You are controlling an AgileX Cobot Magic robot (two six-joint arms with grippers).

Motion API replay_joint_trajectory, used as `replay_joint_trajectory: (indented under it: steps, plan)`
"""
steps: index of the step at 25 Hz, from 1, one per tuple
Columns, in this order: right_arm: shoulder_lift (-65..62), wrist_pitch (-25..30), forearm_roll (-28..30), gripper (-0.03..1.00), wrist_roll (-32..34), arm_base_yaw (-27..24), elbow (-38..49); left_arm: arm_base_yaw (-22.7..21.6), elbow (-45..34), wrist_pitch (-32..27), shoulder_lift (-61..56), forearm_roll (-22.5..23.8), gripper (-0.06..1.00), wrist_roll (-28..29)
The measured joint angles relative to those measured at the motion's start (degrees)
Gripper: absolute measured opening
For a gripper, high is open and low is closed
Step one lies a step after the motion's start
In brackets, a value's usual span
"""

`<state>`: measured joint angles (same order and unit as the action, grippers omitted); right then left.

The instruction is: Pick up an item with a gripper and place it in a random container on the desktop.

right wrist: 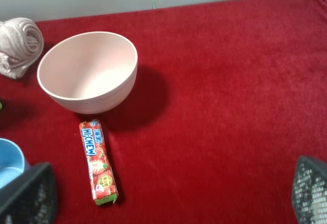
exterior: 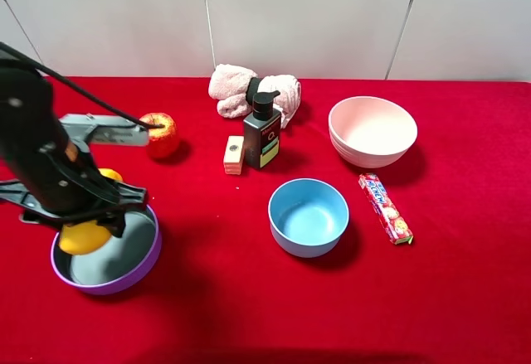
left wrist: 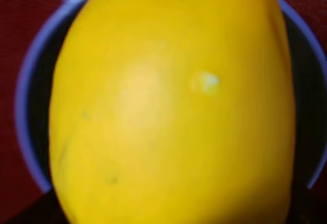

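Exterior high view: the mango (exterior: 83, 237) lies over the grey-green inside of the purple frying pan (exterior: 116, 285). The pan sits on the red desktop (exterior: 249, 314) at its front-left corner. The left gripper (exterior: 87, 219) straddles the mango, and yellow shows on both sides of it. In the left wrist view the mango fills the frame with the pan rim around it. The jaws are clamped on the mango. An apple (exterior: 160, 134) stands behind the pan near the left edge. The right gripper (right wrist: 173, 198) is outside the exterior high view, jaws wide apart, near a candy pack (right wrist: 99, 163) and a pink bowl (right wrist: 87, 71).
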<state>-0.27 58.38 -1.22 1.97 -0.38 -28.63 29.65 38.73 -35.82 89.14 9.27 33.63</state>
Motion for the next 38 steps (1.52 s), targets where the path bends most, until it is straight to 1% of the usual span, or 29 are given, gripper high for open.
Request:
replay_joint_trajectory:
  steps: [4,7,23,24,25,28,30,33,38]
  plan:
    - [0.0,0.0,0.0,0.69,0.0,0.0,0.0,0.0,0.0,2.12,3.99,-2.61,0.6,-2.09]
    - [0.0,0.0,0.0,0.69,0.0,0.0,0.0,0.0,0.0,2.48,5.13,-3.3,0.6,-2.5]
    - [0.0,0.0,0.0,0.69,0.0,0.0,0.0,0.0,0.0,2.94,5.29,-3.3,0.61,-2.65]
    - [0.0,0.0,0.0,0.69,0.0,0.0,0.0,0.0,0.0,2.94,5.29,-3.3,0.62,-2.7]
    - [0.0,0.0,0.0,0.69,0.0,0.0,0.0,0.0,0.0,2.94,5.29,-3.34,0.66,-2.69]
    - [0.0,0.0,0.0,0.69,0.0,0.0,0.0,0.0,0.0,2.94,5.29,-3.34,0.87,-2.69]
    - [0.0,0.0,0.0,0.69,0.0,0.0,0.0,0.0,0.0,2.94,5.29,-3.34,0.94,-2.69]
    - [0.0,0.0,0.0,0.69,0.0,0.0,0.0,0.0,0.0,2.94,5.29,-3.34,0.98,-2.69]
    - [0.0,0.0,0.0,0.69,0.0,0.0,0.0,0.0,0.0,2.88,4.12,-3.68,0.99,-2.69]
